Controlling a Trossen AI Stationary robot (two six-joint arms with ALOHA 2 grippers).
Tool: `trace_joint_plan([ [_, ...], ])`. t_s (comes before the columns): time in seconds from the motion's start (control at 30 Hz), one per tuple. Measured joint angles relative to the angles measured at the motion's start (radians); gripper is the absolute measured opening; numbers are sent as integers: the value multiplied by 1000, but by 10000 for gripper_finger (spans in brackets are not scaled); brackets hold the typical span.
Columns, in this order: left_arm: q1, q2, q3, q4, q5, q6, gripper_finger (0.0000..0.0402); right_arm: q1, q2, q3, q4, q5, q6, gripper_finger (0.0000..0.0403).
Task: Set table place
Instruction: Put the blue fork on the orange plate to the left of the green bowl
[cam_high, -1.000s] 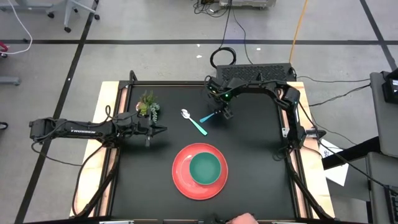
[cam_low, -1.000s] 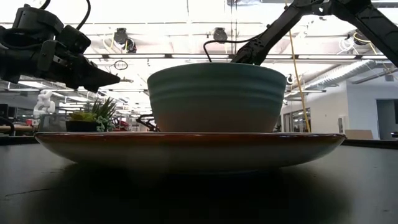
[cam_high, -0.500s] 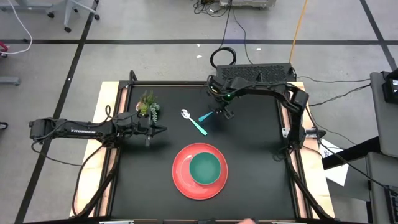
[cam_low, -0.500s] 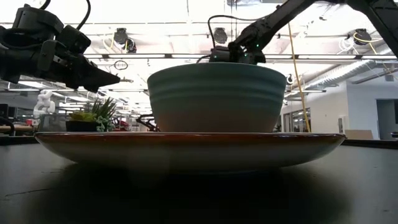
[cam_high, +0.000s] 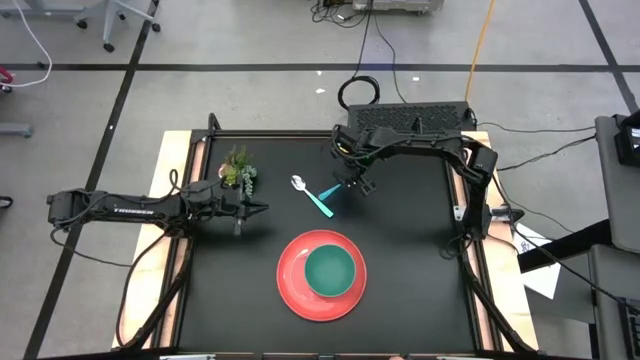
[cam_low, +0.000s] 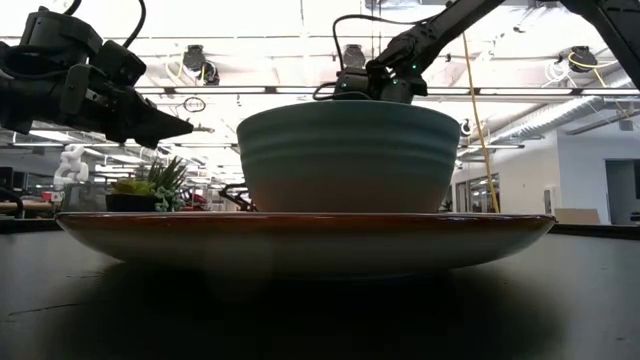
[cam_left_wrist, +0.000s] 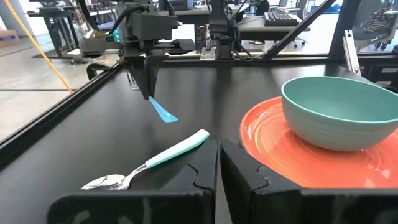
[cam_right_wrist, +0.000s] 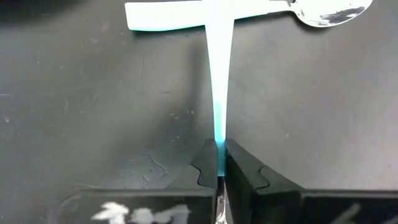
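Aloft, fork (cam_right_wrist: 218, 93) in right pincer (cam_right_wrist: 220, 163).

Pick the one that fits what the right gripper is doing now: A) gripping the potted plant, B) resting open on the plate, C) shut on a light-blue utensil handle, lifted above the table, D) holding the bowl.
C: the right gripper is shut on the light-blue handle, held up over the spoon lying on the table.

I count one red plate (cam_high: 292, 283), one teal bowl (cam_high: 331, 270), one spoon (cam_high: 310, 195), one fork (cam_left_wrist: 161, 111), one potted plant (cam_high: 240, 168), two arms.
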Motion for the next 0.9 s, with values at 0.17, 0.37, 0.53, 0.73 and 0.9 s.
trace_joint_plan([
  [0.17,0,0,0,0,0,0,26,0,0,0,0,0,0,0],
  [0.37,0,0,0,0,0,0,26,0,-7,1,-4,0,0,0],
  [0.53,0,0,0,1,0,0,26,11,-58,1,-19,-1,5,0],
  [0.73,0,0,0,3,0,0,26,46,-159,2,-19,-31,27,0],
  [0.9,0,0,0,5,0,-1,26,79,-219,3,-12,-58,68,0],
])
